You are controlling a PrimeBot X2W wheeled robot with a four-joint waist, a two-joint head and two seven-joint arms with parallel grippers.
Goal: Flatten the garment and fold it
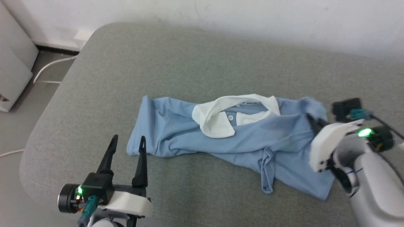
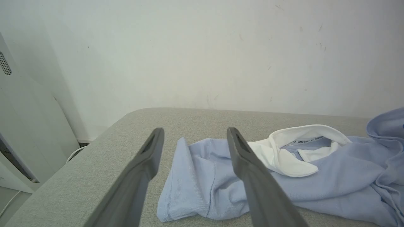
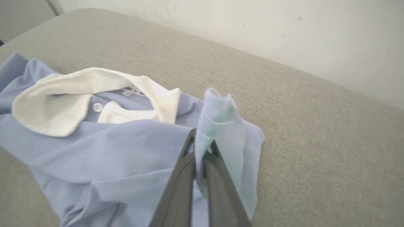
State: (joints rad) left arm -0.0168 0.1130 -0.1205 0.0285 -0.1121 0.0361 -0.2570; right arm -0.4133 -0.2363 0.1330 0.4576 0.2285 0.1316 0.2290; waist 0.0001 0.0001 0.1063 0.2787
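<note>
The garment (image 1: 195, 134) is a light blue polo shirt with a white collar (image 1: 217, 115), lying crumpled and stretched sideways on the grey cushion (image 1: 202, 63). My right gripper (image 3: 202, 146) is shut on a bunched fold of the garment (image 3: 221, 119) at its right end, beside the collar (image 3: 63, 101). The pinched cloth stands up between the two fingers. In the head view that gripper (image 1: 314, 121) sits at the shirt's right edge. My left gripper (image 1: 127, 140) stands open just off the garment's left edge, nothing between its fingers. Its wrist view shows the gripper (image 2: 194, 134) with that edge of the garment (image 2: 202, 186) between the fingers, beyond their tips.
A white wall (image 1: 252, 19) runs behind the cushion. To the left, the cushion's rounded edge drops to a grey floor with white cables (image 1: 47, 71) and a white cabinet (image 1: 12, 63). Bare cushion lies in front of and behind the shirt.
</note>
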